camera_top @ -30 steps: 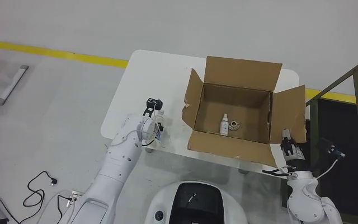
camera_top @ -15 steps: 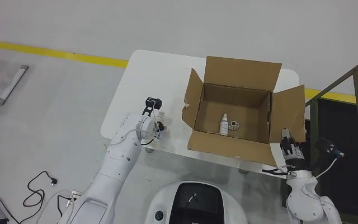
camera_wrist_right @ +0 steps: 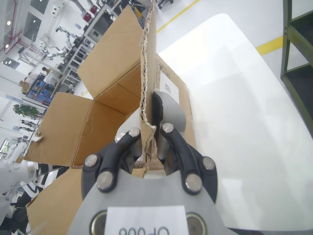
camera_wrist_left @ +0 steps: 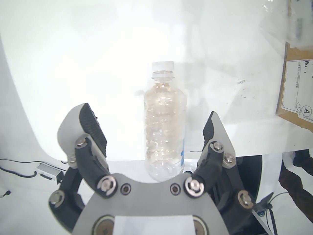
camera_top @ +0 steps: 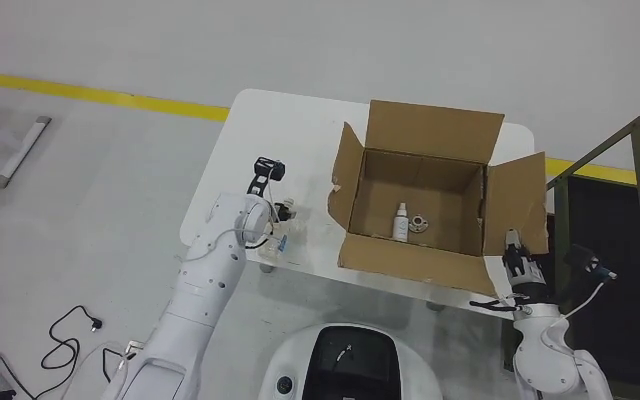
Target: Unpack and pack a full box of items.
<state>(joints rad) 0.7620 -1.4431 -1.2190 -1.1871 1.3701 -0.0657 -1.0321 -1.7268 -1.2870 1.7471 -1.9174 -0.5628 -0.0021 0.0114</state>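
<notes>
An open cardboard box stands on the right half of a white table, all four flaps folded out. On its floor, side by side and near the front wall, are a small white bottle and a small grey ring-shaped part.

To the left of the box and apart from it, a clear plastic bottle with a white cap is at the front edge of the table. Its base is toward the robot and its cap points toward the middle of the table. It lies flat on its side.

The left gripper is at that same edge, its jaws spread wide on either side of the clear plastic bottle's lower half. There is a gap at each black ribbed pad and nothing is gripped.

The right gripper is at the front right corner of the box. Its jaws are pressed together on the near end of the side flap, one finger on each face of the cardboard, and the flap is folded outward, roughly level, and extends away beyond them.

A yellow line runs across the grey floor behind the table. A black cable lies on the floor to the robot's left.
</notes>
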